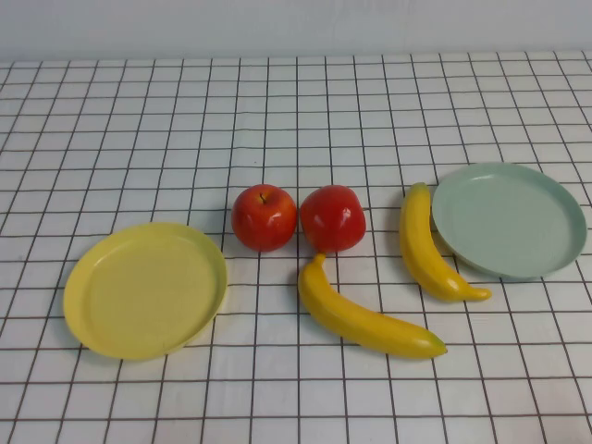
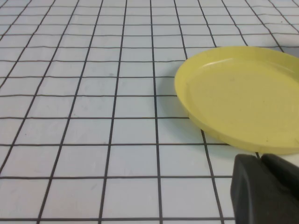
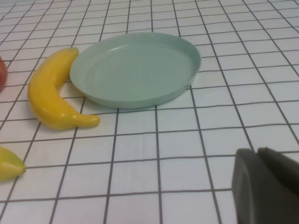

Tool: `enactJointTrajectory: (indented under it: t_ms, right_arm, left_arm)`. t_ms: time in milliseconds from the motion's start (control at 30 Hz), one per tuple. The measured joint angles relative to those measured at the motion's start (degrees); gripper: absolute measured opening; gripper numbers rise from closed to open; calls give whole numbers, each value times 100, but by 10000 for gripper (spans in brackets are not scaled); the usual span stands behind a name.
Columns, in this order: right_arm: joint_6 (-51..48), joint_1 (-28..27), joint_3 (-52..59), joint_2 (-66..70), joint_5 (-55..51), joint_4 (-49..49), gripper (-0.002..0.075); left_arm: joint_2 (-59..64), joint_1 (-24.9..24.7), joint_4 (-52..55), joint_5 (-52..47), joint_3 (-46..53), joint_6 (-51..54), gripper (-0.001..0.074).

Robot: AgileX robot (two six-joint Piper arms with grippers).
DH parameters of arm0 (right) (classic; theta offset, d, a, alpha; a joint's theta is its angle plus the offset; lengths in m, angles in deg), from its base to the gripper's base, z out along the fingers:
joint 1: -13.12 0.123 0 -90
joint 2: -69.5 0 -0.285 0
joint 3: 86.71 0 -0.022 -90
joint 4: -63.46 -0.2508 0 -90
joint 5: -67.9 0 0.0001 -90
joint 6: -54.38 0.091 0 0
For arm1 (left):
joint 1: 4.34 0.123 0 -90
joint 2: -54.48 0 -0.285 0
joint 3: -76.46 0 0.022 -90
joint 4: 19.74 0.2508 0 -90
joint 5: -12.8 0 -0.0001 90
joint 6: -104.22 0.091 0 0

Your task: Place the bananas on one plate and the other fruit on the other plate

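Note:
Two red apples point(image 1: 265, 216) point(image 1: 333, 218) sit side by side mid-table. One banana point(image 1: 365, 317) lies in front of them. The other banana point(image 1: 427, 246) lies against the left rim of the pale green plate point(image 1: 509, 219). The yellow plate point(image 1: 145, 289) is at the front left and holds nothing. Neither arm shows in the high view. My left gripper point(image 2: 259, 156) is shut and empty, low over the cloth beside the yellow plate point(image 2: 243, 93). My right gripper point(image 3: 256, 150) is shut and empty, short of the green plate point(image 3: 135, 65) and its banana point(image 3: 49, 93).
A white cloth with a black grid point(image 1: 296, 120) covers the table. A pale wall runs along the far edge. The tip of the front banana point(image 3: 9, 164) shows in the right wrist view.

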Motion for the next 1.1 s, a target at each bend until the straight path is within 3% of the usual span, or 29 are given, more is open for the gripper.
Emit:
enactJointTrajectory:
  t_ms: [1100]
  right_arm:
    - [0, 0, 0, 0, 0, 0, -15]
  left_arm:
    - [0, 0, 694, 0, 0, 0, -4]
